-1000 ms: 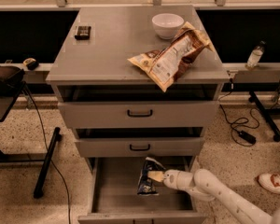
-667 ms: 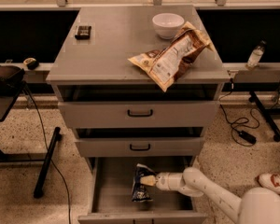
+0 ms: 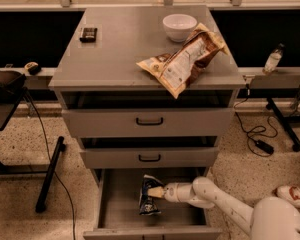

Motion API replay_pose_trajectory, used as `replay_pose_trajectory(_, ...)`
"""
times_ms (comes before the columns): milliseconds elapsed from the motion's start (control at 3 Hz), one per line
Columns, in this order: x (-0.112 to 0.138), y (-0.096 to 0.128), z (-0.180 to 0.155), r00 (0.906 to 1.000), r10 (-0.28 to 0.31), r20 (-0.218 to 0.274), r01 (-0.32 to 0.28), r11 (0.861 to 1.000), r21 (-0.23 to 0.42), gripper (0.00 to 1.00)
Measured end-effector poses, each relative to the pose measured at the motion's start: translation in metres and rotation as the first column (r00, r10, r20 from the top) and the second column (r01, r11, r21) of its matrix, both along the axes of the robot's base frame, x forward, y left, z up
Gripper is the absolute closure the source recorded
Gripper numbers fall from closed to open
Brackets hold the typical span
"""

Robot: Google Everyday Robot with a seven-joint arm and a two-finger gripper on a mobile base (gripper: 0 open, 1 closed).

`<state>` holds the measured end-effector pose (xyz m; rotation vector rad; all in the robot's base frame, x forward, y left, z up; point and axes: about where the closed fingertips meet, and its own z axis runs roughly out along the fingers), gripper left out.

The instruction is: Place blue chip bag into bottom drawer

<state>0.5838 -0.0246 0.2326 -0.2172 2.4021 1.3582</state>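
The claw [image 3: 159, 192] is seen low inside the open bottom drawer [image 3: 115, 204], reached in from the right at the end of the white arm [image 3: 217, 200], which lies nearly level across the drawer's right half. Its tan fingers are opening at the right edge of the blue chip bag [image 3: 149, 200], so the bag is being released, not grasped. The bag is found directly left of the claw, roughly upright and crumpled, with its silvery upper end a little above the claw and its lower end below it, at or just over the grey drawer floor; whether it rests on that floor cannot be told. Bare drawer floor is left open to the left of the claw and in front of it. Just above the claw the middle drawer [image 3: 150, 158] is seen pulled out slightly, and above that the top drawer [image 3: 150, 121], each with a black handle. Well above the claw, on the desk [image 3: 115, 49], a tan-and-brown chip bag [image 3: 182, 59] lies at the front right with a white bowl [image 3: 179, 27] just behind it, and a small dark object [image 3: 88, 33] is set far to the upper left.
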Motion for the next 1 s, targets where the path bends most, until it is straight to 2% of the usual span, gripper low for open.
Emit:
replay_pose_trajectory(333,-0.0001,0.0002,-0.0001,1.0000,0.000,0.000,0.000,1.000,0.000,0.35)
replay_pose_trajectory(667,-0.0001,0.0002,-0.0001,1.0000,0.000,0.000,0.000,1.000,0.000,0.04)
replay_pose_trajectory(1000,-0.0001,0.0002,-0.0001,1.0000,0.000,0.000,0.000,1.000,0.000,0.00)
